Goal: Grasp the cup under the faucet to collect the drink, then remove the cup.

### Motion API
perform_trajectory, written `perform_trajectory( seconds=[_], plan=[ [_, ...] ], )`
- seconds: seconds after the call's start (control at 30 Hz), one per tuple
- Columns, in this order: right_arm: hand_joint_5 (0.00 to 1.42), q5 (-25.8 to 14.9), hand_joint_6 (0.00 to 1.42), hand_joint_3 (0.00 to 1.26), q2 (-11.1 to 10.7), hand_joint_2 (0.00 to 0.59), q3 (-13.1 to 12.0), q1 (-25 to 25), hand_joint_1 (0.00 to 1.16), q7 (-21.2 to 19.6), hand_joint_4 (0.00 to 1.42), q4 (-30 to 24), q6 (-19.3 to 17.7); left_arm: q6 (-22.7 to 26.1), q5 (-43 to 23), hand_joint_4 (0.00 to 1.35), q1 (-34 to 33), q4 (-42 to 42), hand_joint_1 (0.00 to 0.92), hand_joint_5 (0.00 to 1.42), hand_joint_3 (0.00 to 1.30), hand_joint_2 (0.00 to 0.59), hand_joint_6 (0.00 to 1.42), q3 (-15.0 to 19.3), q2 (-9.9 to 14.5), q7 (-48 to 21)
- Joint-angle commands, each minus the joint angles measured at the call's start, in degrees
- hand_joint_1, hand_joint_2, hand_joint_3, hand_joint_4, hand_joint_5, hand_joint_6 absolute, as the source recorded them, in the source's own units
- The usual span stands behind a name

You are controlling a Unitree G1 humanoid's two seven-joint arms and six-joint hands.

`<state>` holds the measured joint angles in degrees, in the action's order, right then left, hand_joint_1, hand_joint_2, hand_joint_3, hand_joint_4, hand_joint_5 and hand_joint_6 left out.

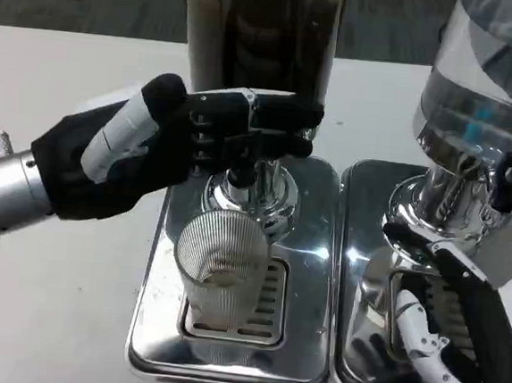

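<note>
Ribbed clear cup (222,274) is sitting on the drip tray (150,326) while the left hand (198,137) is held open in front of the faucet (253,169) above; the right hand (445,338) is resting with fingers spread.

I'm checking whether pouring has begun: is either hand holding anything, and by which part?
The left hand holds nothing; its fingers are straight in front of the left dispenser, above the ribbed cup. The right hand holds nothing.

left hand (184,140) at nine o'clock: black with white panels, on a silver ribbed forearm (0,192); right hand (445,334) at five o'clock matches.
</note>
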<state>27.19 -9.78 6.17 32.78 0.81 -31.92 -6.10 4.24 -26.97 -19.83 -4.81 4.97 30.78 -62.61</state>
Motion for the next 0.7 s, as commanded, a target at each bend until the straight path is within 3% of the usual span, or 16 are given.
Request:
perform_trajectory(
  seconds=[0.03, 0.7],
  plan=[
    [0.15, -1.7, 0.13, 0.27, -1.0, 0.586, -1.6, -0.2, 0.44, 0.9, 0.18, -0.6, -0.1, -0.1, 0.7, 0.09, 1.7, 2.4, 0.0, 0.14, 0.2, 0.032, 0.04, -2.4, -0.8, -0.5],
    [0.15, -7.0, 0.13, 0.27, -1.6, 0.586, -2.4, -3.4, 0.44, 4.4, 0.18, 0.2, 2.6, -3.9, 2.7, 0.09, 3.0, 3.7, 0.0, 0.14, 0.2, 0.032, 0.03, -2.5, 0.7, 1.3]
  ],
)
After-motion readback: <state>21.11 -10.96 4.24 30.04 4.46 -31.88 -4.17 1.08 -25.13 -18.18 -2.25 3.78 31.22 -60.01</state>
